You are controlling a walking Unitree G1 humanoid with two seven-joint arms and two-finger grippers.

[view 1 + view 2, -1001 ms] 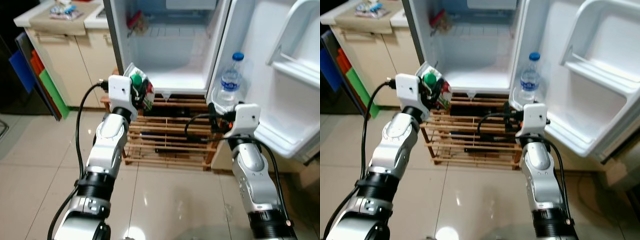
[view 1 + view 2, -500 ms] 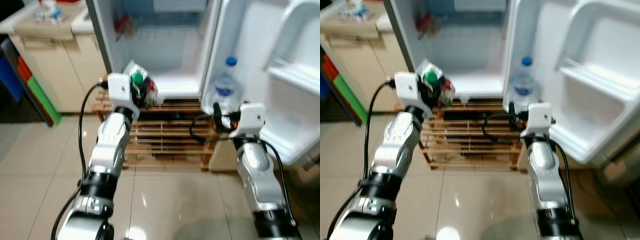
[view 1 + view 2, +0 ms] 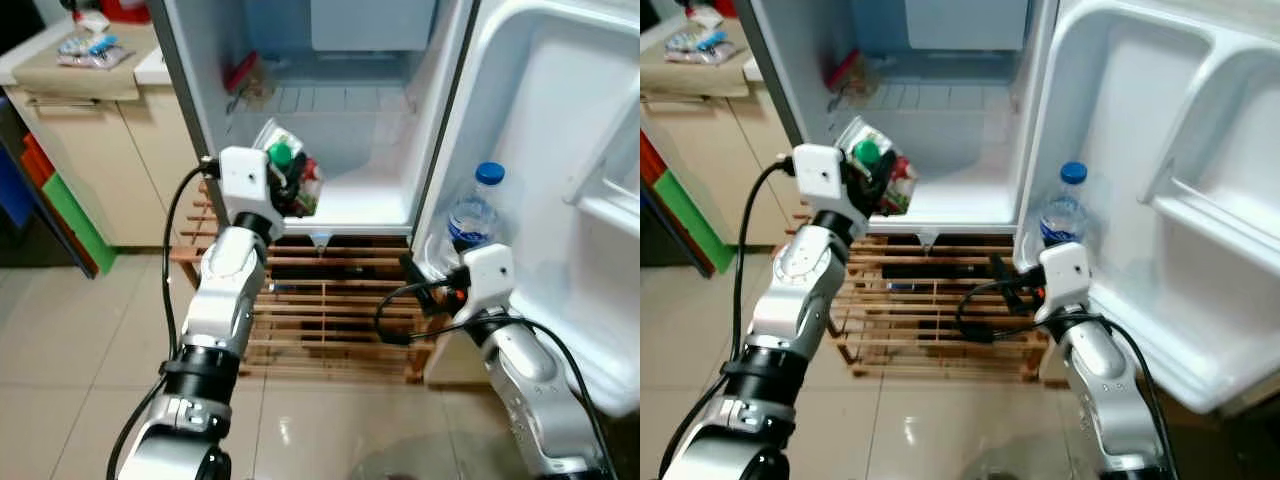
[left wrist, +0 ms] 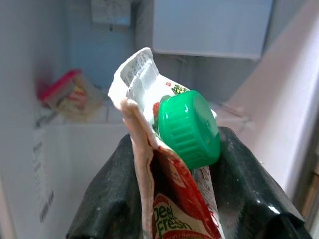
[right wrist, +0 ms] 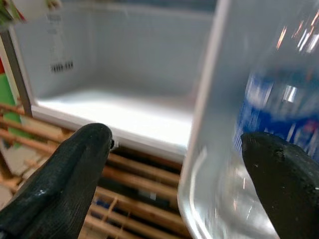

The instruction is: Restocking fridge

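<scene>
Open fridge [image 3: 190, 130], L arm lifting 1 pouch to it, R arm low by door w/ 1 bottle.

Eye views: 2 silver arms. Left gripper [image 3: 288, 180] clamped on 1 red/white pouch [image 3: 300, 185] w/ green cap [image 3: 280, 154], held at the front edge of the fridge floor, left side; long axis tilted, cap end up and toward the fridge. 1 water bottle [image 3: 472, 215], blue cap, upright in the door shelf [image 3: 560, 320] on the right. Right gripper [image 3: 1002, 272] lower, near the bottle base, over 1 wooden rack [image 3: 330, 310]. 1 red packet [image 3: 243, 75] far left on the wire shelf.
L wrist: both fingers [image 4: 107, 199] pinch the pouch, cap at top, pouch standing upright between them.
R wrist: 2 fingers [image 5: 65, 174] spread wide, holding nothing; bottle blurred beside one finger.
</scene>
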